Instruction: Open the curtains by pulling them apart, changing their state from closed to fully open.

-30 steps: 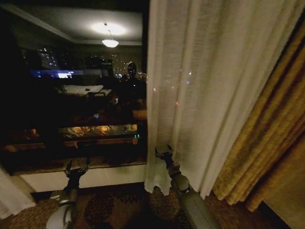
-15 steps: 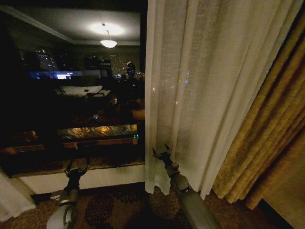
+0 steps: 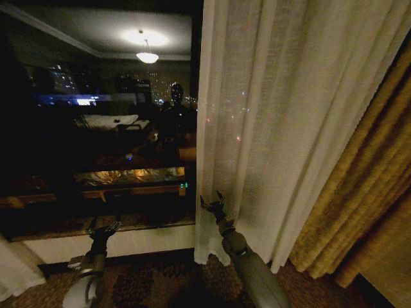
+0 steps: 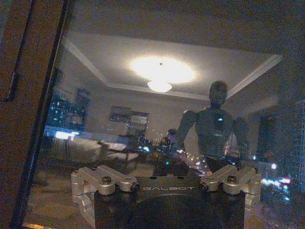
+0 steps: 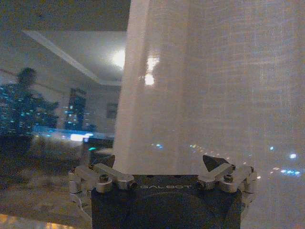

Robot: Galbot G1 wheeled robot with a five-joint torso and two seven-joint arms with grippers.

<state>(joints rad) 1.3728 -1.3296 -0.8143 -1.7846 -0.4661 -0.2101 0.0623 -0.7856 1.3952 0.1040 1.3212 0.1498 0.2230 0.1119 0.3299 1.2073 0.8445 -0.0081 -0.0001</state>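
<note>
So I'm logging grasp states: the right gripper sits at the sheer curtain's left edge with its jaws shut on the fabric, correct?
Not quite. The right gripper is at the left edge of the sheer curtain, but its jaws are open with no fabric pinched between them. The right wrist view shows them spread apart in front of the curtain.

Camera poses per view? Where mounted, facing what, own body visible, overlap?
Head view: on the head, looking forward and down at the window and sheer curtain; left tool and right tool show, both open.
Left wrist view: behind the left tool, facing the glass.
Right wrist view: behind the right tool, facing the curtain's edge.
Shared: curtain in head and right wrist views; ceiling lamp reflection in all.
</note>
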